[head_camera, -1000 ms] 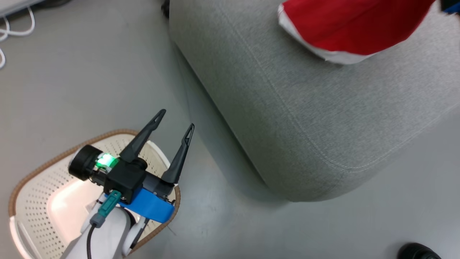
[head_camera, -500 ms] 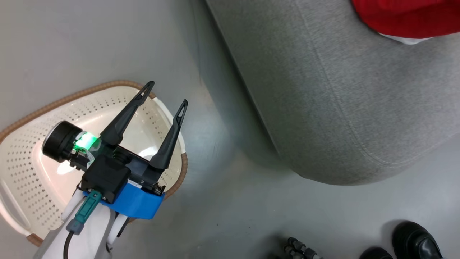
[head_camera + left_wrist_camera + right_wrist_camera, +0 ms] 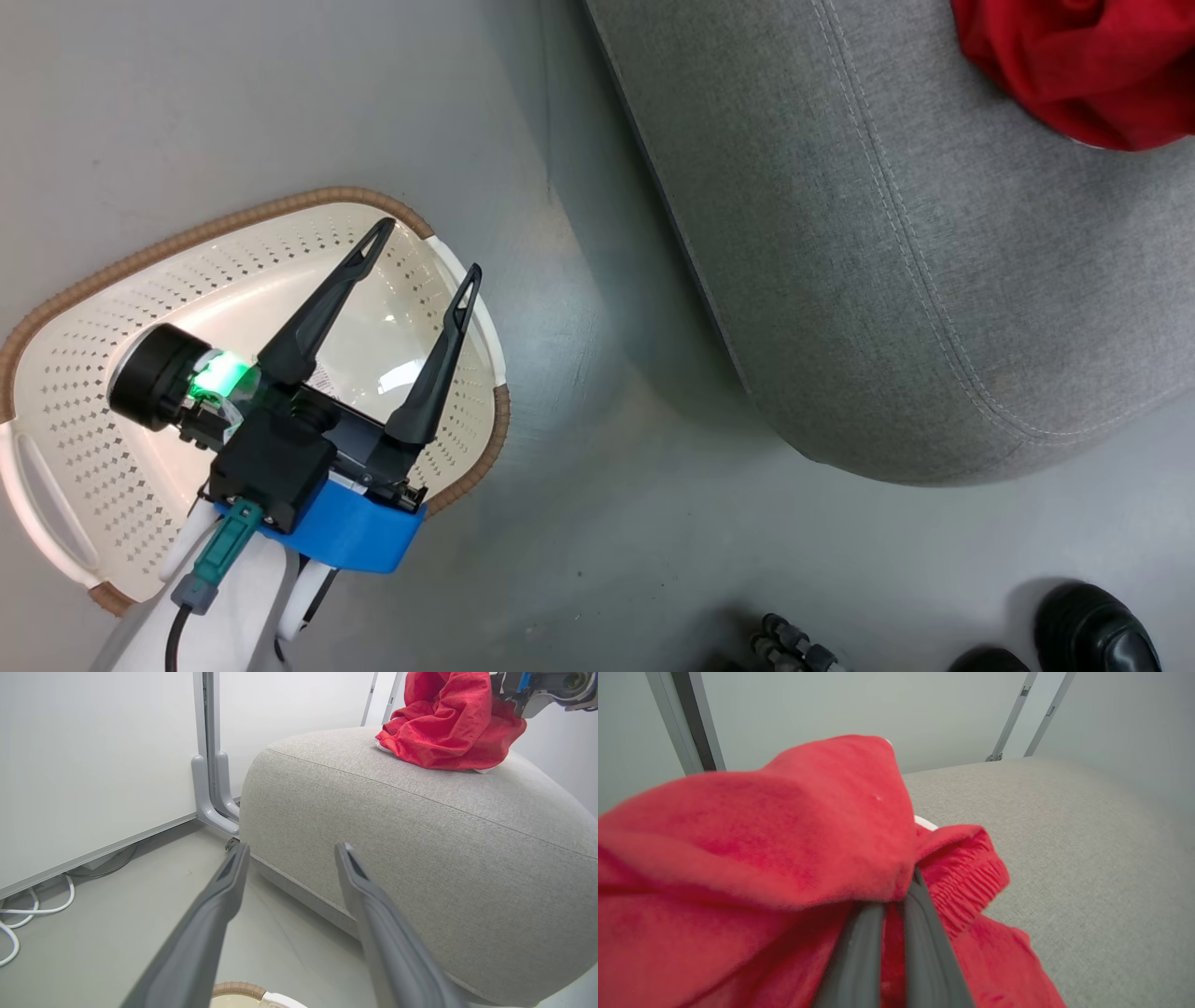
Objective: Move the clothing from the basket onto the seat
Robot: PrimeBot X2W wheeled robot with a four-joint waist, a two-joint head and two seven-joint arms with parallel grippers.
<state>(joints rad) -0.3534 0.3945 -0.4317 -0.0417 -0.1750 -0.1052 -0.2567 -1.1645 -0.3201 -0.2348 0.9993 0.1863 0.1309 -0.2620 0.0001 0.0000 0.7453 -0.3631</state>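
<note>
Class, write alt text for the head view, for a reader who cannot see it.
The robot's open left hand hovers over a cream basket whose visible inside holds no clothing. To its right, a large grey seat bears bunched red clothing at the top right corner; a black shoe shows at the lower right.

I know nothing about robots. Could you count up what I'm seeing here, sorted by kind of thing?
Red clothing heap: 1 (I cannot tell how many garments are in it)
Basket: 1
Grey seat: 1
Robot hands: 2, left hand and right hand
Black shoes: 2
Total: 7
</note>
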